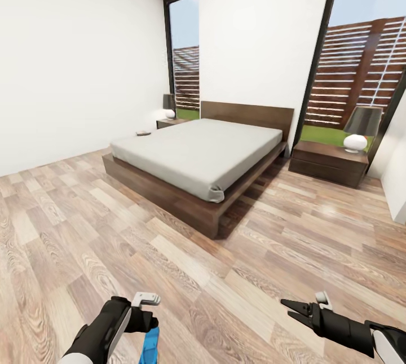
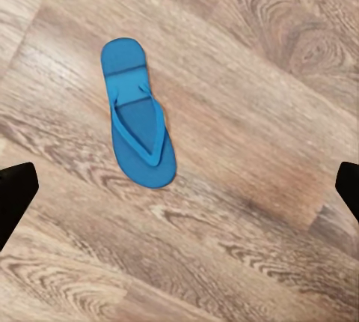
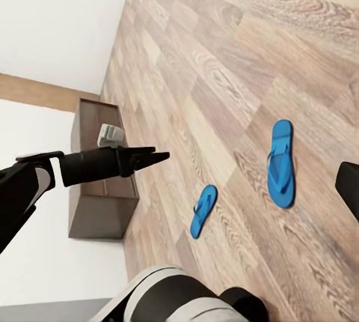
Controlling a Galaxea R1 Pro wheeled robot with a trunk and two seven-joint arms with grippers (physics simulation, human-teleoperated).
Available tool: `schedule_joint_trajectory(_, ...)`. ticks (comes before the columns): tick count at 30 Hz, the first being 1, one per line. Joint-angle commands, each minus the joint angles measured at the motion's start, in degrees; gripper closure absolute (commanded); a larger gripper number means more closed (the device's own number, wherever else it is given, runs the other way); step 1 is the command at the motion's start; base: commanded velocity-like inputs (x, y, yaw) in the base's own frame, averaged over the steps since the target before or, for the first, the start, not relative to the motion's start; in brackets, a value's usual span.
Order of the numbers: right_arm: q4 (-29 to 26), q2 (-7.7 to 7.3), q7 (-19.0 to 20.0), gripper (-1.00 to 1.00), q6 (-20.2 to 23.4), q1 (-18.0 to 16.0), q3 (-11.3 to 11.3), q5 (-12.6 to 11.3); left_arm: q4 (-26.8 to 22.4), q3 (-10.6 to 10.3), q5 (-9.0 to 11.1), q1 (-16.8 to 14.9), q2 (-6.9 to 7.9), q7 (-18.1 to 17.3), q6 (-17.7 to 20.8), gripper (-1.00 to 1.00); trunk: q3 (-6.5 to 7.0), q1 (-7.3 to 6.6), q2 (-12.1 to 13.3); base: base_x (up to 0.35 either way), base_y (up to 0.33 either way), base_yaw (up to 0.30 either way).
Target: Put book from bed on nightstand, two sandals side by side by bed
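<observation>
A bright blue sandal lies flat on the wood floor, straps up, directly under my left gripper, which hangs open above it without touching. In the head view that sandal shows just below the left gripper. The right wrist view takes in both sandals, apart and at different angles. My right gripper is open, holding nothing. The bed stands ahead. A small thin book rests on its far left corner. A nightstand stands beyond that corner.
A wider low dark-brown unit with a lamp stands right of the bed. Tall windows flank the headboard. A dark dresser stands against the wall behind me. Wood floor stretches between me and the bed.
</observation>
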Motion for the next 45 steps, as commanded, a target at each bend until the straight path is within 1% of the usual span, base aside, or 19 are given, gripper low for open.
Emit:
schedule_joint_trajectory(1, 0.00, -0.02, 0.07, -1.00, 0.30, -0.03, -0.03, -0.15, -0.09, 0.24, -0.59, -0.04, -0.05, -0.45, 0.22, -1.00, -0.24, 0.22, -0.44, 0.000, 0.000, 0.000)
schedule_joint_trajectory(39, 0.00, 0.03, -0.01, -1.00, 0.30, -0.02, -0.02, -0.15, -0.09, 0.24, -0.59, -0.05, -0.17, -0.45, 0.21, -1.00, -7.06, 8.56, -15.68, 0.000, 0.000, 0.000)
schedule_joint_trajectory(45, 0.00, 0.03, -0.02, -1.00, 0.30, -0.02, -0.02, -0.15, -0.09, 0.24, -0.59, -0.05, -0.19, -0.45, 0.20, -1.00, -8.39, 8.72, -15.76, 0.000, 0.000, 0.000)
